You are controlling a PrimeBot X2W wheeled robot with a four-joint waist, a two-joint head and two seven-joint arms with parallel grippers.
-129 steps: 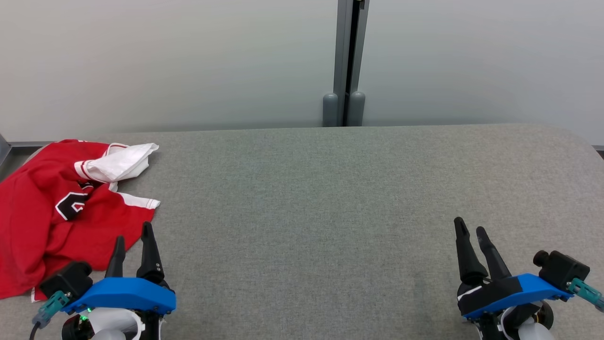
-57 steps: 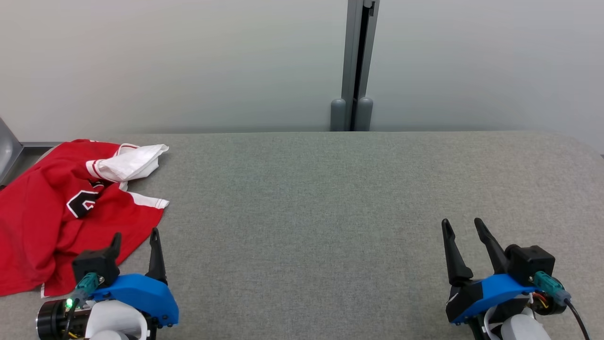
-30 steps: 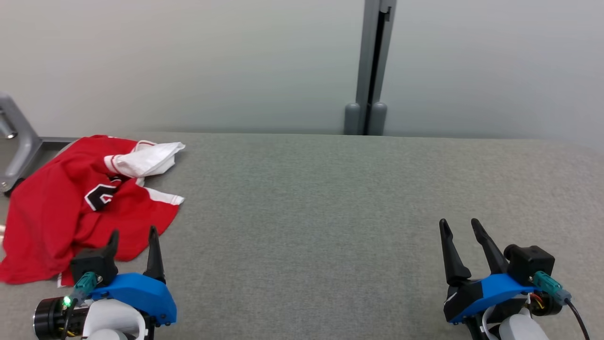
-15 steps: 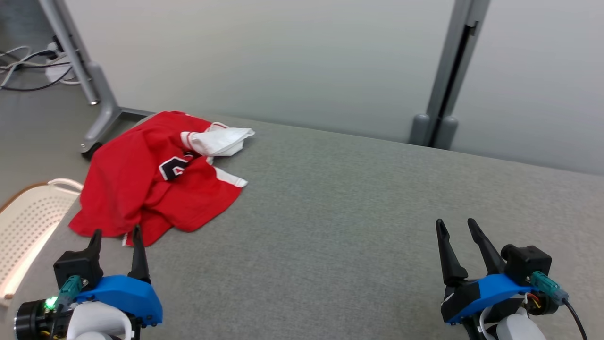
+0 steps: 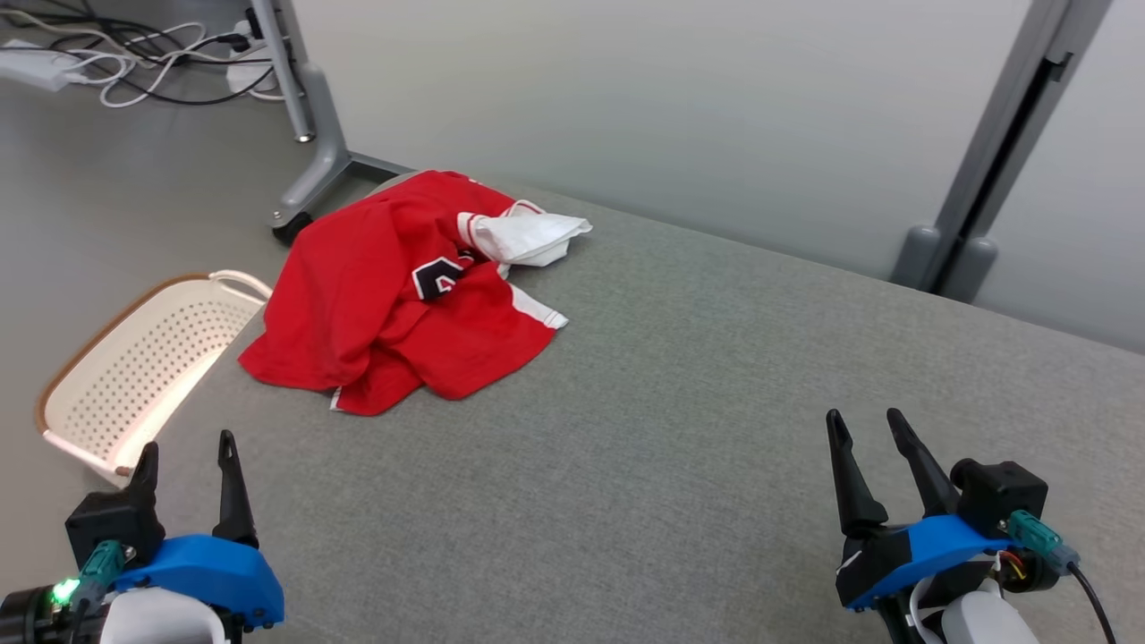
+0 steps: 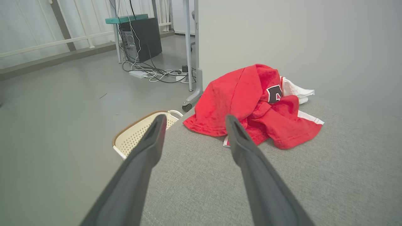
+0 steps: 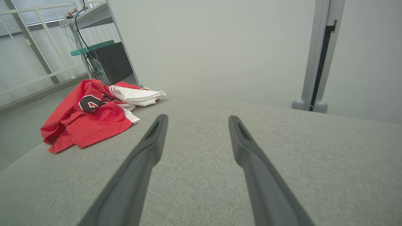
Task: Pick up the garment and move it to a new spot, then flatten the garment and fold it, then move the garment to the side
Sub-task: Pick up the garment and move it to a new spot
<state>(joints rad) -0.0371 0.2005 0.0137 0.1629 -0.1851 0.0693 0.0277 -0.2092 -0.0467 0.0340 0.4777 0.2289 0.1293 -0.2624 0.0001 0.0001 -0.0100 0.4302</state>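
Table [image 5: 716, 402]: grey fabric-covered surface is spanning most of the head view, running from the near edge to the pale wall panels.
Wall panels [image 5: 626, 98]: plain and pale, rising directly behind the far edge of the table; a grey post [image 5: 993, 170] is standing between them at the right.
Garment [image 5: 376, 295]: red jersey is lying in a crumpled heap at the far left corner of the table, reaching the left edge, with nothing gripping it.
Basket [image 5: 134, 367]: white perforated tub with a brown rim is sitting off the table's left edge, below table level, near the garment.
Left gripper [image 5: 186, 440]: hovering over the near left corner of the table, fingers standing apart with nothing between them, pointing towards the garment and well short of it.
Right gripper [image 5: 863, 412]: hovering over the near right of the table, fingers spread and empty, well apart from the garment.
White sleeve [image 5: 528, 237]: lying bunched on the far right side of the heap.
Number patch [image 5: 436, 282]: dark with white edging, showing partly among the folds; the figure is not readable.
Cables [image 5: 134, 63]: trailing across the floor at the far left, beside a grey desk leg [image 5: 313, 134].
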